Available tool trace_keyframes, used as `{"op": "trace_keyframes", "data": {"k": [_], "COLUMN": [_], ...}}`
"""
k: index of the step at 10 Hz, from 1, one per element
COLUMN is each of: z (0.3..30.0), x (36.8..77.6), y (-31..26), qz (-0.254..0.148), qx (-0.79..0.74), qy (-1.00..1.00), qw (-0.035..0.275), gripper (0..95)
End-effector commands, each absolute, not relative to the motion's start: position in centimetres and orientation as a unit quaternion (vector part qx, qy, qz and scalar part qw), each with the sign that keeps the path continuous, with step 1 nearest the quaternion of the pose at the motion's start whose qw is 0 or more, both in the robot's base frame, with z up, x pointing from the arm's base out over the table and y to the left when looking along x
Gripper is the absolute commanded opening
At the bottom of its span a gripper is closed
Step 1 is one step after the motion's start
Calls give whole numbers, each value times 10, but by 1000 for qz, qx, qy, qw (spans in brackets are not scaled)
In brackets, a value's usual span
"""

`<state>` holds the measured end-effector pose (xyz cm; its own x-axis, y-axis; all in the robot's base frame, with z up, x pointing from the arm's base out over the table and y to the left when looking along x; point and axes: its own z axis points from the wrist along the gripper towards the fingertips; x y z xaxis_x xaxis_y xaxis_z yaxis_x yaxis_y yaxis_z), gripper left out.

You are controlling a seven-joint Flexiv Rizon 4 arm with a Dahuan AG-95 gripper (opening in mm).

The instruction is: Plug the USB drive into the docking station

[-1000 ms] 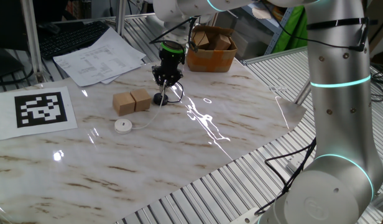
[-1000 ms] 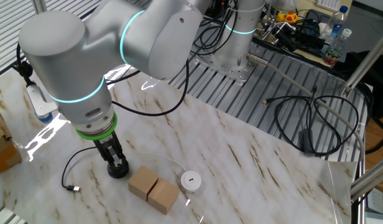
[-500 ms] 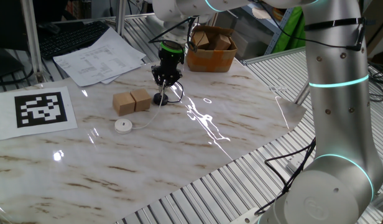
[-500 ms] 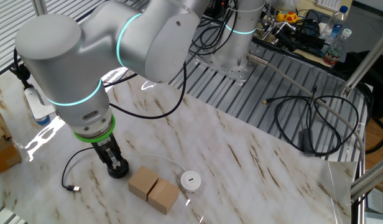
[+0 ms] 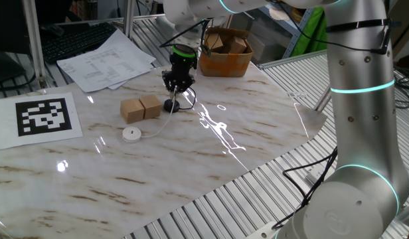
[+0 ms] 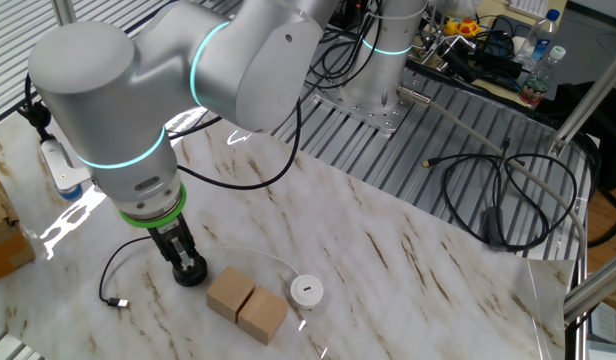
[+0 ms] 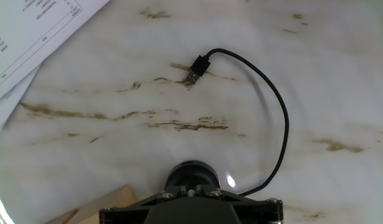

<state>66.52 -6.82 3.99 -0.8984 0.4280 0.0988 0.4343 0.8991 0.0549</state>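
Observation:
The docking station is a small round black puck (image 5: 171, 105) on the marble table, also in the other fixed view (image 6: 192, 275) and at the bottom of the hand view (image 7: 191, 176). Its black cable (image 7: 280, 124) loops away and ends in a loose USB plug (image 7: 193, 76). My gripper (image 5: 175, 93) points straight down onto the puck's top (image 6: 183, 256). Its fingers are close together, with a small pale piece, the USB drive (image 7: 191, 192), held between them. The drive is mostly hidden by the fingers.
Two wooden blocks (image 5: 141, 108) lie just beside the puck, with a white round disc (image 5: 131, 133) nearer the front. A cardboard box (image 5: 226, 53) and papers (image 5: 105, 60) are at the back. A printed marker sheet (image 5: 44, 116) lies at the left.
The arm's upper body shifted slightly a second ago. The gripper has stayed on the puck and nothing on the table has moved.

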Motion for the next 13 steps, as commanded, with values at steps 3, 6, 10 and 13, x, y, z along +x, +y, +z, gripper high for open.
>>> {"op": "trace_keyframes", "data": {"k": [3, 6, 10, 13], "z": [38, 39, 38, 39], "x": [665, 665, 665, 665], "y": [-68, -67, -67, -67], "qz": [-40, -48, -48, -43], "qx": [-228, -238, -236, -228], "qy": [-972, -969, -970, -972], "qw": [41, 41, 40, 38], "gripper": [0, 0, 0, 0]}}
